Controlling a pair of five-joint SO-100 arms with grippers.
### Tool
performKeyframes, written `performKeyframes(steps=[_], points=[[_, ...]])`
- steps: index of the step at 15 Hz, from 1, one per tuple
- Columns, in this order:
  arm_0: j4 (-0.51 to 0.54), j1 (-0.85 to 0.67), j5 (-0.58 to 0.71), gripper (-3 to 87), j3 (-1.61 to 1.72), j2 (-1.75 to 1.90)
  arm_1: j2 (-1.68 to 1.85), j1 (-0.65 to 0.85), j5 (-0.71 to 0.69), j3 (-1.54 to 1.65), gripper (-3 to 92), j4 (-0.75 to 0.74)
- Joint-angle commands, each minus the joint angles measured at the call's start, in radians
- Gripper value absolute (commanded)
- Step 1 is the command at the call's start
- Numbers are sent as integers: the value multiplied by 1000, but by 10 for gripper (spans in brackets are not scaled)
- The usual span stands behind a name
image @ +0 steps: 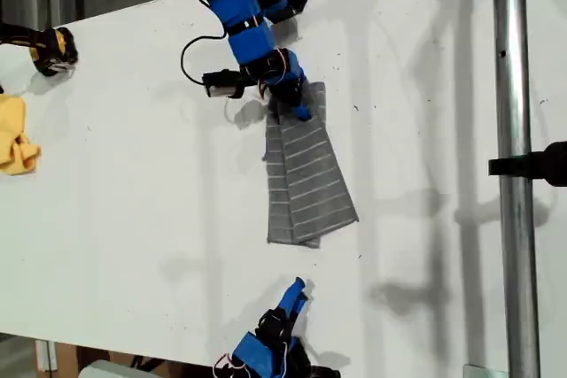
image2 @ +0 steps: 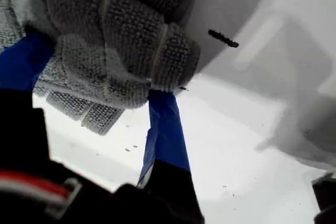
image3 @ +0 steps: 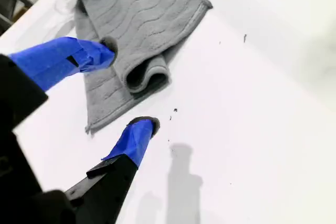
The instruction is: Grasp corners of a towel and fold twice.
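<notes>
The towel (image: 306,183), dark grey with thin white stripes, lies folded into a long narrow strip mid-table in the exterior view. My first gripper (image: 297,108) comes in from the exterior view's top and is shut on the towel's far end; its wrist view shows bunched cloth (image2: 121,40) squeezed between the blue fingers (image2: 165,129). My second gripper (image: 297,288) sits open at the exterior view's bottom, a short way off the towel's near end. In its wrist view the towel (image3: 142,19) shows a rolled fold and one free corner (image3: 206,3) ahead of the second gripper (image3: 126,87).
A yellow cloth (image: 16,135) lies at the exterior view's left edge, with a black and yellow tool (image: 51,49) above it. A metal pole (image: 514,165) with a black clamp (image: 540,164) runs down the exterior view's right. A black cable (image: 188,55) loops beside the first arm.
</notes>
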Motion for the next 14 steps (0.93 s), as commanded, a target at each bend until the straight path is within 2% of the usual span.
performKeyframes(steps=[1, 2, 5, 10, 11, 14], points=[[5, 12, -12, 237, -34, 9, 23, 51, -3, -40, 90, 2], [5, 12, -11, 236, -34, 9, 71, 44, 48, -18, -2, 23], [-2, 12, -11, 237, -34, 9, 428, 43, 67, 152, -2, 72], [-8, 2, 6, 235, -34, 9, 1177, -20, 215, 322, -2, 399], [-8, 3, 6, 235, -34, 9, 1365, -21, 199, 383, -2, 446], [-2, 3, 8, 235, -38, 9, 1442, -2, 176, 426, -2, 373]])
